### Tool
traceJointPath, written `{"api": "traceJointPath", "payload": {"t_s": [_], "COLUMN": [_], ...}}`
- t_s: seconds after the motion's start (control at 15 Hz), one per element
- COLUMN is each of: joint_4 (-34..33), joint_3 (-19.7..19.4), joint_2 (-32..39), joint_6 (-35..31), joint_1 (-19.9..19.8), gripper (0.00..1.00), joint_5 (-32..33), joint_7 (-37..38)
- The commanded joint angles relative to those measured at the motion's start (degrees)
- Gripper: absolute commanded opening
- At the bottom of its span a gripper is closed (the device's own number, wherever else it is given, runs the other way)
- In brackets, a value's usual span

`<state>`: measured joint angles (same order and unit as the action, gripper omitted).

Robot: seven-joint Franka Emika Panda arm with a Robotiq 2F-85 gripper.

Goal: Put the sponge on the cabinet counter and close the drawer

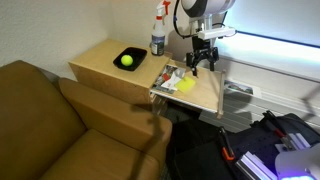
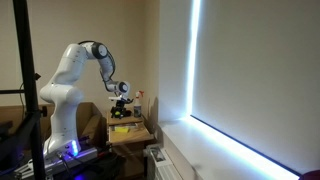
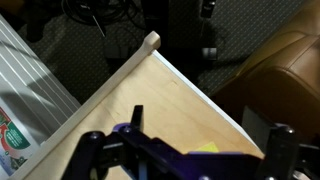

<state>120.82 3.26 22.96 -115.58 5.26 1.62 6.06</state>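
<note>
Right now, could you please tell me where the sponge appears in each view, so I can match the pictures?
In an exterior view: the sponge lies in the open drawer, right of centre, just below the gripper.
In an exterior view: likely the small yellow patch left of centre, under the gripper.
Wrist view: a yellow sliver at the bottom edge, between the fingers.
Shared landmark: the gripper above it.

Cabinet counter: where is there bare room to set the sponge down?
The widest bare patch of the cabinet counter lies between the black bowl and the edge by the sofa. A narrower strip lies between bowl and drawer. Crowded: the far corner with the spray bottle.
</note>
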Motion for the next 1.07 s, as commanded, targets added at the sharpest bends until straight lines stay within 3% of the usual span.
{"api": "traceJointPath", "payload": {"t_s": [0.0, 0.07, 0.4, 0.67, 0.73, 1.0], "joint_4": [-0.9, -1.38, 0.81, 4.49, 2.2, 2.09], "joint_3": [-0.17, -0.22, -0.29, -2.76, -1.53, -1.78], "joint_2": [0.99, 1.31, 6.12, 9.58, 9.09, 10.07], "joint_6": [0.15, 0.18, -20.58, -38.2, -32.0, -33.38], "joint_1": [0.17, 0.1, -0.59, 1.84, 0.61, 0.92], "gripper": [1.0, 1.0, 1.0, 1.0, 1.0, 1.0], "joint_5": [-0.06, -0.07, -8.61, -9.77, -9.41, -9.36], "joint_7": [-0.05, -0.06, 6.27, 13.72, 10.62, 11.13]}}
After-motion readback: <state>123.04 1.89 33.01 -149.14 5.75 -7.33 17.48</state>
